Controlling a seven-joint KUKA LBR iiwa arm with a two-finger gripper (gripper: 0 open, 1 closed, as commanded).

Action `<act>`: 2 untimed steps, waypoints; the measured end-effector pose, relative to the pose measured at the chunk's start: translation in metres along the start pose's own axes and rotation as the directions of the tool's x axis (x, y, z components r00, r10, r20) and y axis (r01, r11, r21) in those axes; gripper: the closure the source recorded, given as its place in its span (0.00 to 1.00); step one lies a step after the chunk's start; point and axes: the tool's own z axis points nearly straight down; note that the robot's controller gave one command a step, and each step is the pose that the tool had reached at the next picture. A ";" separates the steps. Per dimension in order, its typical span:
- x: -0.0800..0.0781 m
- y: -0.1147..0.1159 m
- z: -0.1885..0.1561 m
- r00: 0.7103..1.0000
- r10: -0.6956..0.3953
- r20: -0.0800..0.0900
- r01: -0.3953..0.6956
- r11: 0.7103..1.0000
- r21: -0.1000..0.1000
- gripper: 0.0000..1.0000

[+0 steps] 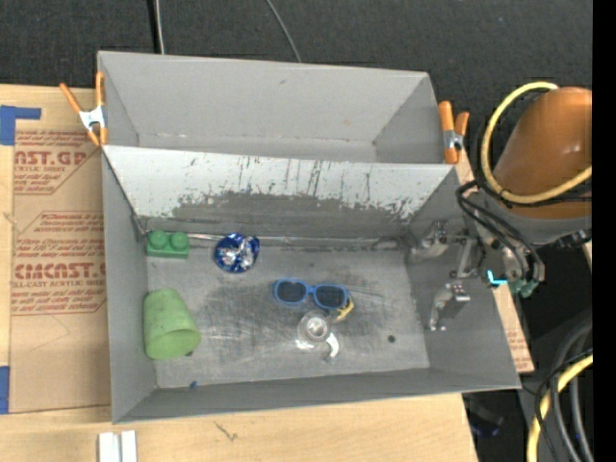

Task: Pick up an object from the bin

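Note:
My gripper (434, 279) hangs over the bin's right slope, its fingers spread open with nothing between them. Nearest to it, on the bin floor to its left, lies a pair of blue sunglasses (310, 295) with dark lenses. Just below the sunglasses sits a small clear and silver round thing (315, 332). A tiny dark speck (392, 338) lies on the floor between these and the gripper.
A blue and white patterned ball (236, 253) rests by the back wall. A green toy brick (167, 244) sits in the back left corner, and a light green cup (169, 324) lies on its side at the front left.

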 end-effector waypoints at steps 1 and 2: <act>-0.061 0.083 0.166 0.981 -0.193 0.013 0.193 0.981 0.006 0.00; -0.082 0.100 0.138 0.999 0.034 0.011 -0.034 0.999 -0.001 0.00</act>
